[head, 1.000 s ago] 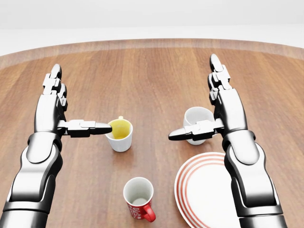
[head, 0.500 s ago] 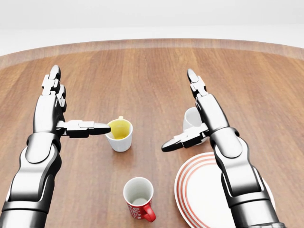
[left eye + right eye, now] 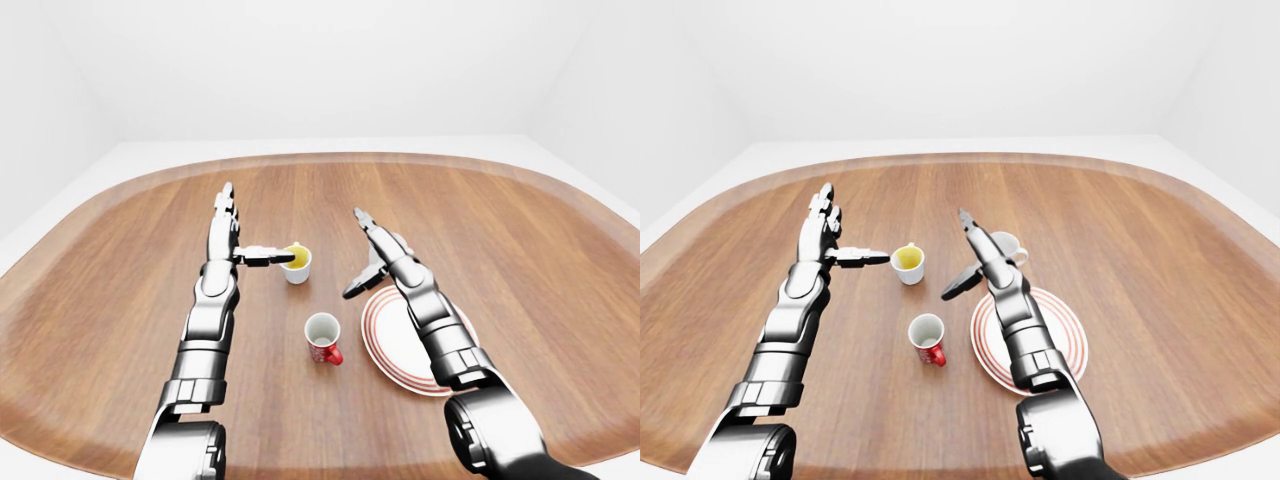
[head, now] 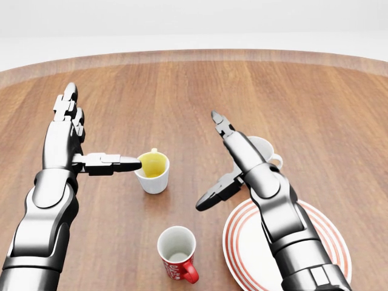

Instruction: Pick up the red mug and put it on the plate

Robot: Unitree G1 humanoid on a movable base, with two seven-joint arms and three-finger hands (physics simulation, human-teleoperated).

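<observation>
Right hand [image 4: 227, 159] spread wide, empty, near plain white cup.

The robot's left hand [image 4: 73, 142] hangs spread, thumb tip beside a white cup with yellow inside [image 4: 152, 171]. Its right hand [image 4: 233, 163], fingers splayed, hovers above the brown wooden table [image 4: 182, 97], partly hiding a plain white cup [image 4: 267, 151]. A red mug with white interior [image 4: 177, 253] stands below-left of this hand, left of the red-ringed white plate [image 4: 245, 245].
</observation>
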